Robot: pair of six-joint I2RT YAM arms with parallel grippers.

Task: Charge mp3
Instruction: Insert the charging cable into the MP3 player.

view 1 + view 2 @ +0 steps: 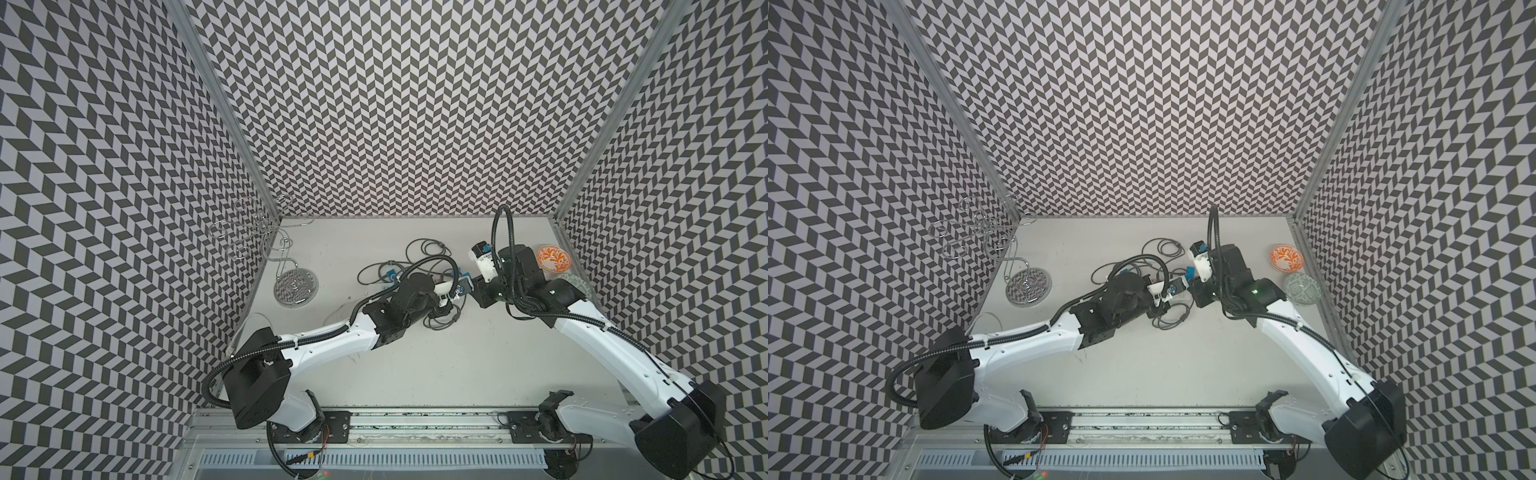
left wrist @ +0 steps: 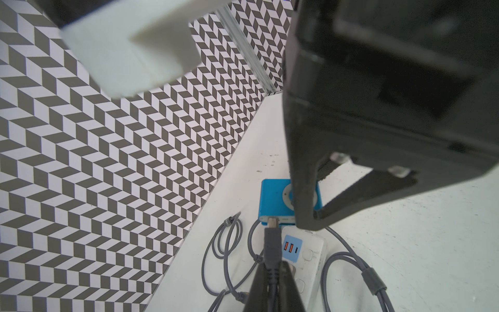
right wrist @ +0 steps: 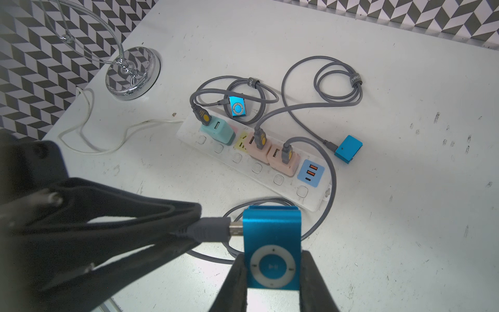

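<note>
In the right wrist view my right gripper point(image 3: 272, 260) is shut on a blue mp3 point(image 3: 272, 237) with a white control ring, held above the table. My left gripper point(image 2: 272, 267) is shut on the grey plug point(image 2: 272, 240) of a charging cable. The plug's metal tip point(image 3: 236, 229) meets the mp3's side edge; how far in it sits I cannot tell. In the left wrist view the mp3 point(image 2: 275, 200) lies just beyond the plug, partly behind a right fingertip point(image 2: 302, 194). In a top view both grippers meet at mid-table around the mp3 point(image 1: 1174, 286).
Below lies a white power strip point(image 3: 314, 205) with teal point(image 3: 218, 129) and pink chargers point(image 3: 259, 148) and looped grey cables. Two other blue players point(image 3: 237, 106) point(image 3: 348, 148) lie plugged in beside it. A wire stand point(image 1: 296, 286) stands far left, an orange bowl point(image 1: 552, 257) far right.
</note>
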